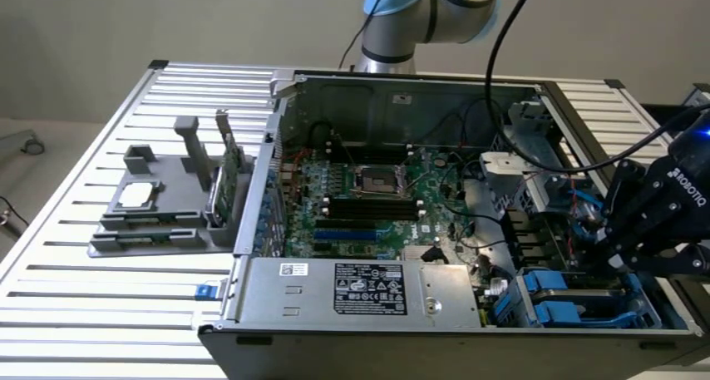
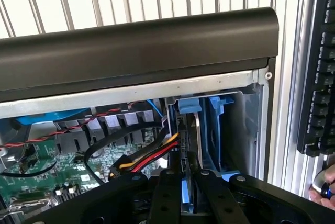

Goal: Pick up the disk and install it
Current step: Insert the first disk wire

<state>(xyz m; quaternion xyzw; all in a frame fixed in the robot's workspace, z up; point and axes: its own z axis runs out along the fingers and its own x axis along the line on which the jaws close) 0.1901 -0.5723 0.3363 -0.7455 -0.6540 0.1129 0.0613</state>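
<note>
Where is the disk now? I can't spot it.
The disk stands on edge in the blue drive bay at the exterior view's lower right, just ahead of the gripper.

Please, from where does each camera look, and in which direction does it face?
Exterior view: stands off the arm, above, looking down on the open black computer case on the slatted metal table; the silver-blue arm and black gripper show.
Wrist view: rides on the wrist, facing into the case's drive bay; the gripper clamps the edge-on silver-grey disk in its blue plastic carrier.
Both views share the green motherboard and the blue drive bay.
</note>
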